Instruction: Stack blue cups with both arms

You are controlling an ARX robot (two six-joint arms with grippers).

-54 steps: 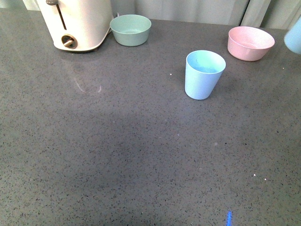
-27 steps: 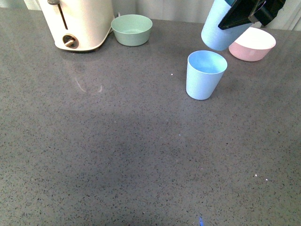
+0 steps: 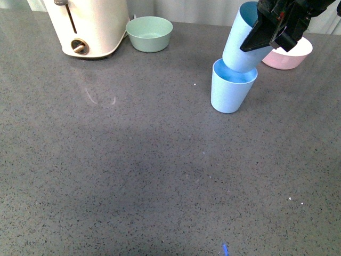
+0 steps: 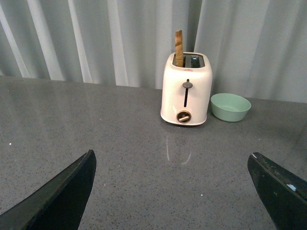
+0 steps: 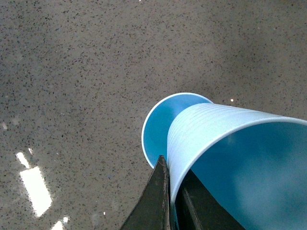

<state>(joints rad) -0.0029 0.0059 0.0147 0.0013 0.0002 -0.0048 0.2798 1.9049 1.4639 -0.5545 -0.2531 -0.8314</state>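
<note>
Toward the far right of the grey speckled counter, the standing cup rests upright, its mouth open, just in front of the pink bowl. The right gripper is clamped on the wall of the held cup, one finger inside the rim and one outside. That cup is tilted, with its narrow base at the mouth of the standing one and its rim leaning up and back. Whether the base has dipped inside I cannot tell. Both cups are matte sky blue and taper downward; the wrist view shows fine ridges around the held one.

The toaster and green bowl stand along the counter's far edge, before the pale curtain, well apart from the cups. A wide stretch of counter lies between them. The left gripper hangs over this surface with jaws spread wide, holding nothing.
</note>
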